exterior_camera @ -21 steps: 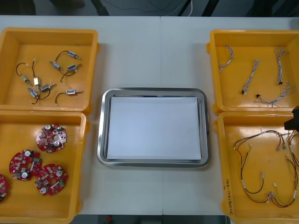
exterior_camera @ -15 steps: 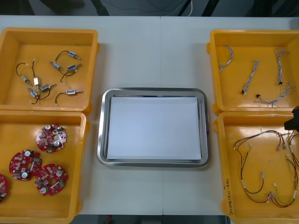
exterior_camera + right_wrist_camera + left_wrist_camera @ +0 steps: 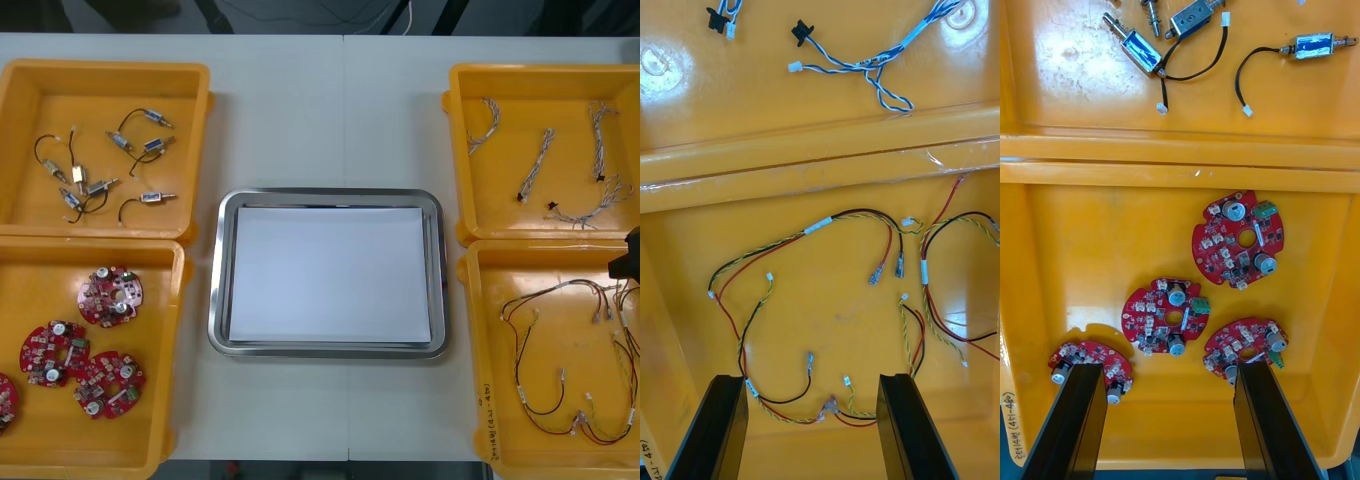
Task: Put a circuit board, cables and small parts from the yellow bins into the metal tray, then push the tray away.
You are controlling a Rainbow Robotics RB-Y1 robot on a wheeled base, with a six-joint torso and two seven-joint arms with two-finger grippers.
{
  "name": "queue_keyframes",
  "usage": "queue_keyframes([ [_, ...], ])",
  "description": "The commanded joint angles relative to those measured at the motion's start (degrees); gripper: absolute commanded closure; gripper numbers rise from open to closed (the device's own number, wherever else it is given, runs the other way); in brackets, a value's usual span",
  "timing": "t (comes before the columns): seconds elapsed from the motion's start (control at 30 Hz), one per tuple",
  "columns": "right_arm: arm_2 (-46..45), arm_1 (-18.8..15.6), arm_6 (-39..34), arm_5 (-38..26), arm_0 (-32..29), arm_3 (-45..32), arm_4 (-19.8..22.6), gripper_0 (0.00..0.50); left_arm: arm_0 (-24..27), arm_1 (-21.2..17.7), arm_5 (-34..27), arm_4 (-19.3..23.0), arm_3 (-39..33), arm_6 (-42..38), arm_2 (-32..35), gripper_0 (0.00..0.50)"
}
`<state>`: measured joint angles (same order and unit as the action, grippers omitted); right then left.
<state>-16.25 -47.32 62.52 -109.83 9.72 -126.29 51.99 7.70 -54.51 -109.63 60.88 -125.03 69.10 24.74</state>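
The metal tray (image 3: 216, 300), white inside, lies at the table's middle with nothing in it. My left gripper (image 3: 1166, 373) hangs open above the near left yellow bin (image 3: 60, 440); several round red circuit boards (image 3: 1238, 240) lie below and beyond its fingers (image 3: 1071, 427), one board (image 3: 1088, 364) right at a fingertip. My right gripper (image 3: 811, 380) is open over the near right yellow bin (image 3: 490, 400), above tangled red and yellow cables (image 3: 865, 300). A black part of the right arm (image 3: 628, 258) shows at that bin's far edge.
The far left yellow bin (image 3: 30, 210) holds several small metal parts (image 3: 150, 145) with black leads. The far right yellow bin (image 3: 460, 150) holds twisted blue and white cables (image 3: 540, 160). Bare table lies beyond and in front of the tray.
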Motion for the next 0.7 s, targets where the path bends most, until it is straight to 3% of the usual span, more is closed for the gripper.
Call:
queue_keyframes([
  [0.03,-1.8,-2.4,-1.8,-0.2,-0.8,-1.6,0.5,0.000,-1.0,-2.5,-0.4,0.3,-1.3,3.2,1.7,0.000],
  [0.7,-1.8,-2.4,-1.8,-0.2,-0.8,-1.6,0.5,0.000,-1.0,-2.5,-0.4,0.3,-1.3,3.2,1.7,0.000],
])
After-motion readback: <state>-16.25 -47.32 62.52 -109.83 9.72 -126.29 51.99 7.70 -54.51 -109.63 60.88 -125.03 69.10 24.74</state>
